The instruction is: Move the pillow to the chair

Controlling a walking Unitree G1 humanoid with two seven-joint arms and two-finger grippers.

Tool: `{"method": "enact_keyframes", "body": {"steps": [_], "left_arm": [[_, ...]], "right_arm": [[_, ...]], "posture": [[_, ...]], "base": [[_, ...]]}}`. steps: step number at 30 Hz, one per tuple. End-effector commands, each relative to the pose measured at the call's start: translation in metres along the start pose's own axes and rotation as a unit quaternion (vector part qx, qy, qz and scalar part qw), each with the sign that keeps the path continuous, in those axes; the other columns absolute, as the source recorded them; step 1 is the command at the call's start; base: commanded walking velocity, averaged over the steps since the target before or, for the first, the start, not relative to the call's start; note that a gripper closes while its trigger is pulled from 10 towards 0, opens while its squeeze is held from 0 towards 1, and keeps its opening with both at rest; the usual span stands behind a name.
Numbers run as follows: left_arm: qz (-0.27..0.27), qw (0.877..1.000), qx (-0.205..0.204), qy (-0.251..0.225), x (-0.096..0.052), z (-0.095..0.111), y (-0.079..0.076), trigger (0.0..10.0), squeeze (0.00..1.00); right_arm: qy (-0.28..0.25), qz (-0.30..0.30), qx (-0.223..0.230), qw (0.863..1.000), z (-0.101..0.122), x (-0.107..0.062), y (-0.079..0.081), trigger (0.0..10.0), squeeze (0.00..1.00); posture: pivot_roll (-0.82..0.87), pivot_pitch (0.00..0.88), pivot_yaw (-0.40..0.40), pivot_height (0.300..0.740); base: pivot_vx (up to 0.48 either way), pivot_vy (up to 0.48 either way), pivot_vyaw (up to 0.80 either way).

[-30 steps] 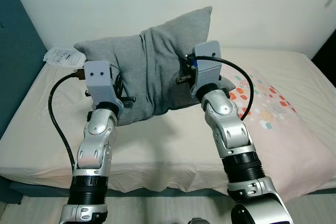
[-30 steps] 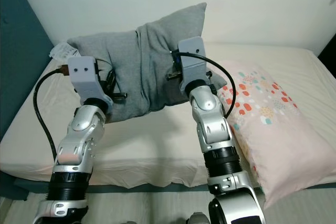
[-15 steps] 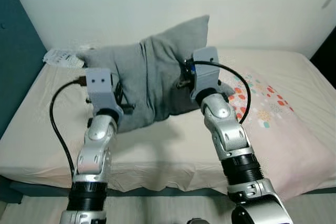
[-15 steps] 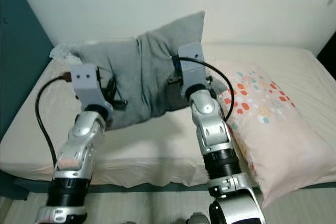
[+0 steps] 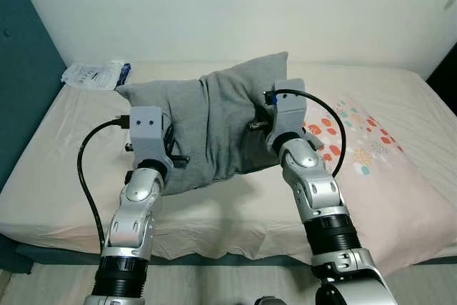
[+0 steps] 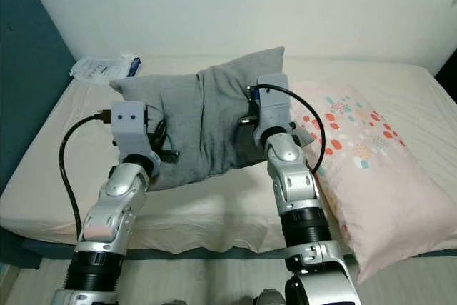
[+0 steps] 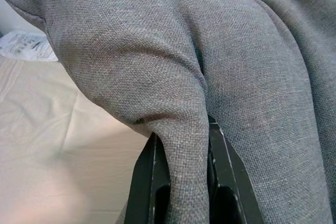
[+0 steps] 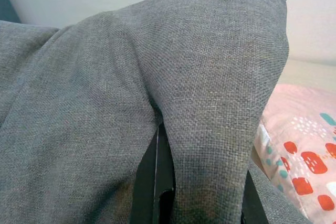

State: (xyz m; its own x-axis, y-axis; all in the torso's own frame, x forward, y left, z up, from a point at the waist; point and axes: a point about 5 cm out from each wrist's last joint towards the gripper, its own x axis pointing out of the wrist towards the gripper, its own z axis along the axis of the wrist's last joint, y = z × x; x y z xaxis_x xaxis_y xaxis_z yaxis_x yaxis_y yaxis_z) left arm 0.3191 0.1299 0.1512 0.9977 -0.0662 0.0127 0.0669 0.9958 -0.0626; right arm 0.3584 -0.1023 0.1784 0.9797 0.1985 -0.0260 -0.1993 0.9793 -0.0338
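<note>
Both pincers are pinching folds of the grey pillow [image 5: 214,123], the left pincer [image 7: 181,182] at one end and the right pincer [image 8: 197,182] at the other, carrying it level above the bed [image 5: 64,169], sharing its bulk.

The pillow [image 7: 226,72] is coarse, matt grey woven cloth. The bed [image 5: 64,155] wears smooth cream fabric. Both arms are glossy silver metal; the packet [image 5: 94,74] at 10 o'clock is shiny plastic.
</note>
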Motion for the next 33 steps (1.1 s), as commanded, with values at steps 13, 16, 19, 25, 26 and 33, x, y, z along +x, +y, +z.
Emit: {"method": "enact_keyframes", "body": {"steps": [13,16,19,25,26,33], "left_arm": [[-0.03,0.999,0.009,-0.021,-0.0006,0.0086,-0.0107,10.0,0.0],[-0.031,0.999,0.01,-0.021,-0.0009,0.0084,-0.0114,10.0,0.0],[-0.032,0.999,0.01,-0.02,-0.0012,0.008,-0.0122,10.0,0.0],[-0.032,0.999,0.01,-0.02,-0.0015,0.008,-0.0133,10.0,0.0],[-0.032,0.999,0.01,-0.02,-0.0015,0.008,-0.0133,10.0,0.0],[-0.03,0.999,0.011,-0.019,-0.001,0.0079,-0.0115,10.0,0.0]], "right_arm": [[0.01,0.025,0.006,1.0,-0.0034,-0.0012,0.0131,10.0,0.0],[0.01,0.026,0.003,1.0,-0.0035,-0.0016,0.0132,10.0,0.0],[0.01,0.027,-0.001,1.0,-0.0036,-0.002,0.0133,10.0,0.0],[0.01,0.028,-0.001,1.0,-0.0034,-0.0023,0.0127,10.0,0.0],[0.01,0.028,-0.001,1.0,-0.0034,-0.0023,0.0127,10.0,0.0],[0.012,0.03,-0.001,0.999,-0.0036,-0.0015,0.0146,10.0,0.0]], "posture": [[0.0,0.132,-0.028,0.74],[0.0,0.13,-0.029,0.74],[0.0,0.126,-0.029,0.74],[0.0,0.124,-0.03,0.74],[0.0,0.124,-0.03,0.74],[0.0,0.124,-0.032,0.74]], "base": [[0.0,0.0,-0.8],[0.0,0.0,-0.8],[0.0,0.0,-0.8],[0.0,0.0,-0.8],[0.0,0.0,-0.8],[0.0,0.0,-0.8]]}}
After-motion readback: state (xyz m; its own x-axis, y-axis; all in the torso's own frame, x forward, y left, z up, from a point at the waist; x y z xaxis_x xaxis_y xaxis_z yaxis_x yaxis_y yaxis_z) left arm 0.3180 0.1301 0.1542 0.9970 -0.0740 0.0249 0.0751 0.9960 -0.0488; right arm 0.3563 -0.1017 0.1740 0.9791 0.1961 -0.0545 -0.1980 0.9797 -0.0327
